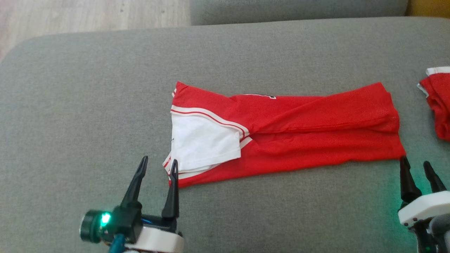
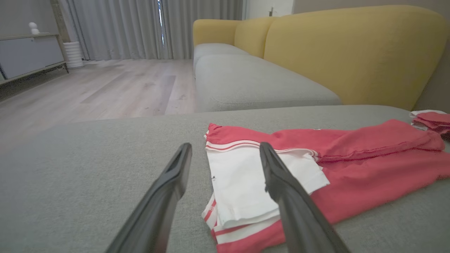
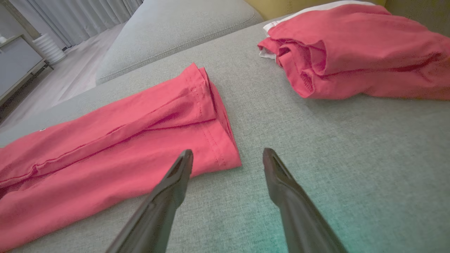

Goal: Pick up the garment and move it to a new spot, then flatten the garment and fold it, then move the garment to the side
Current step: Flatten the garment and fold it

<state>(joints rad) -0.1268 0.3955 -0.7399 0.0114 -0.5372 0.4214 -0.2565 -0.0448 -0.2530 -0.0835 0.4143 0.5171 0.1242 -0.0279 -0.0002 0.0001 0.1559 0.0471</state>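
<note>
Folded into a long band across the middle of a grey sofa cushion [image 1: 88, 105]: a red garment [image 1: 288, 130], with a white sleeve and red-and-white striped trim at its left end and a plain red hem at its right end. At lower left, the left hand [image 1: 158, 162], spread open and grasping nothing, fingers pointing up at the garment's near left corner; inner fingertip [image 1: 173, 175] overlapping the striped edge, contact impossible to tell. At lower right, the right hand [image 1: 415, 162], likewise spread open and empty, one fingertip just beside the garment's near right corner, the other over bare cushion. Farther right, apart from the band, a second red garment [image 1: 439, 105] with white trim, bunched at the picture's edge. Beyond the cushion, pale wooden floor [image 1: 88, 17].
</note>
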